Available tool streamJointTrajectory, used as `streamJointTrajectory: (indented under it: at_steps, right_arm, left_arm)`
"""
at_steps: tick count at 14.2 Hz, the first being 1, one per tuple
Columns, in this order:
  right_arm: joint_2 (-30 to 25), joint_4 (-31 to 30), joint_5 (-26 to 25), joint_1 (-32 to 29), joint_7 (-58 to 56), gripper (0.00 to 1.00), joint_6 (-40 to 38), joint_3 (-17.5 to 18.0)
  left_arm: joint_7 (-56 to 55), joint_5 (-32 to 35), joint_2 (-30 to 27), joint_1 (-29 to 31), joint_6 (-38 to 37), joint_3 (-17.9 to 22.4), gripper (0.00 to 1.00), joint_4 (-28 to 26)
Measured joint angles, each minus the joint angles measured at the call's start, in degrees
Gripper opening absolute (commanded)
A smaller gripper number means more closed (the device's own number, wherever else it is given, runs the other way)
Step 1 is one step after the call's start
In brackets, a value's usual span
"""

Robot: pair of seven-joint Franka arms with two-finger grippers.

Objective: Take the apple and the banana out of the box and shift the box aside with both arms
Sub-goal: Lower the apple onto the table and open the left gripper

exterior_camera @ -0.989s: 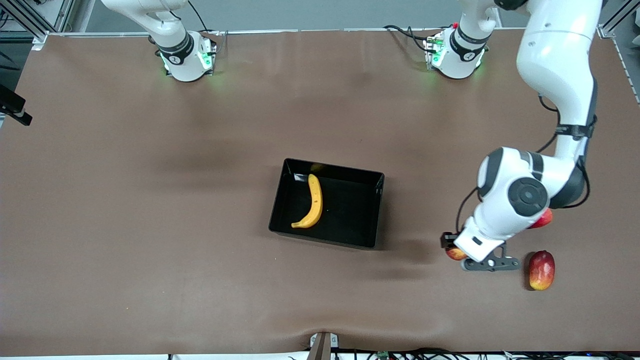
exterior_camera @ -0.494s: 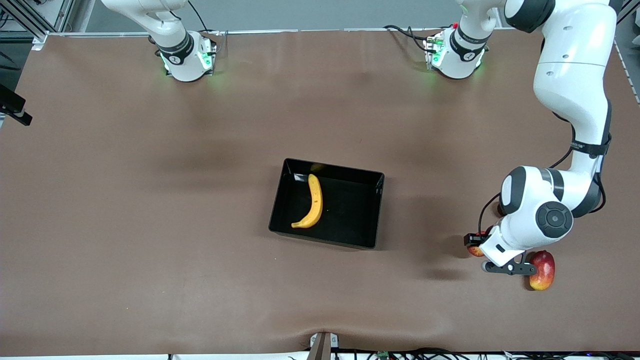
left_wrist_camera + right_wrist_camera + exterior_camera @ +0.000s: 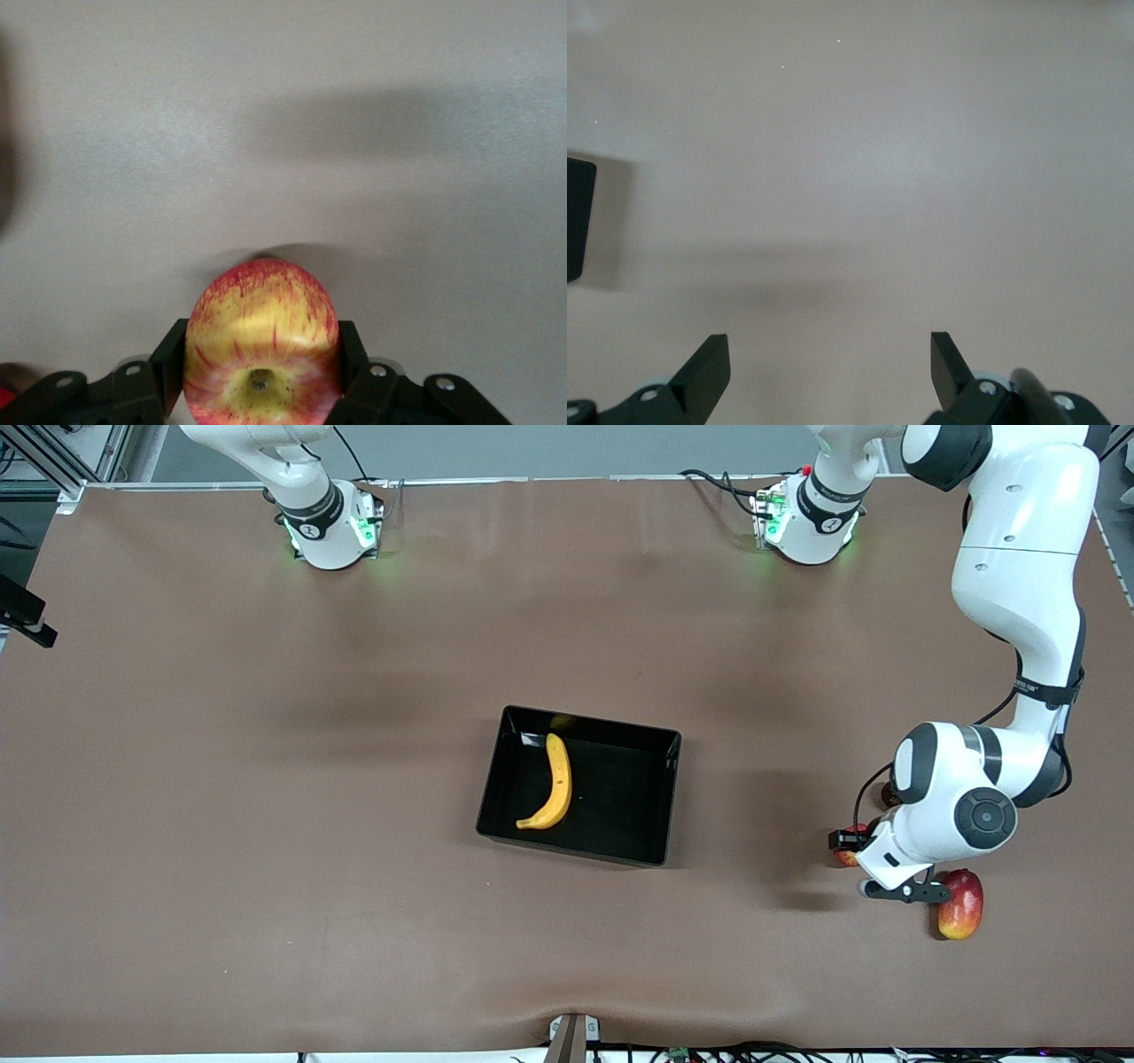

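I've got the left gripper (image 3: 897,890) down low at the left arm's end of the table, fingers (image 3: 168,367) either side of the apple (image 3: 262,341). In the left wrist view both pads sit against the apple's flanks, so I read it as clamped on the apple, stem dimple facing the camera. I can't tell whether the apple rests on the table (image 3: 266,824) or hangs just clear of it; a thin shadow sits under it. In the front view only a red sliver of the apple (image 3: 849,856) peeks out beside the wrist.

The mango (image 3: 960,903) lies on the table just beside the gripper, touching or nearly touching one finger, can't tell which. A small dark round fruit (image 3: 887,795) shows partly beside the left arm's wrist, farther from the front camera than the gripper.

The box (image 3: 666,766) sits mid-table, well apart from the left gripper, toward the right arm's end from it. The banana (image 3: 555,784) lies inside it on the bottom, in the half farther from the left gripper.

The right gripper (image 3: 830,372) is only visible in its own wrist view: fingers spread wide with nothing between them, over bare table, a black corner of the box (image 3: 578,217) at the edge. The right arm waits.
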Motion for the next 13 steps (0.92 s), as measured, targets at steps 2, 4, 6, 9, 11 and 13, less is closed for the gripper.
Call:
streamJointTrajectory:
  at_steps: [2,4,6,9,11,13]
  right_arm:
    - [0.0,0.0,0.0,0.0,0.0,1.0,0.0,0.0]
    - [0.0,0.0,0.0,0.0,0.0,1.0,0.0,0.0]
    - [0.0,0.0,0.0,0.0,0.0,1.0,0.0,0.0]
    - [0.0,0.0,0.0,0.0,0.0,1.0,0.0,0.0]
    - [0.0,0.0,0.0,0.0,0.0,1.0,0.0,0.0]
    - [0.0,0.0,0.0,0.0,0.0,1.0,0.0,0.0]
  left_arm:
    - [0.0,0.0,0.0,0.3,0.0,0.0,0.0,-0.1]
    - [0.0,0.0,0.0,0.6,0.0,0.0,0.0,-0.1]
    - [0.0,0.0,0.0,0.9,0.0,0.0,0.04,-0.3]
    - [0.0,0.0,0.0,1.1,0.1,0.0,1.0,-0.3]
    - [-0.3,0.0,-0.2,1.1,0.2,-0.1,1.0,-0.1]
    - [-0.5,0.0,-0.8,1.1,0.2,-0.4,1.0,0.3]
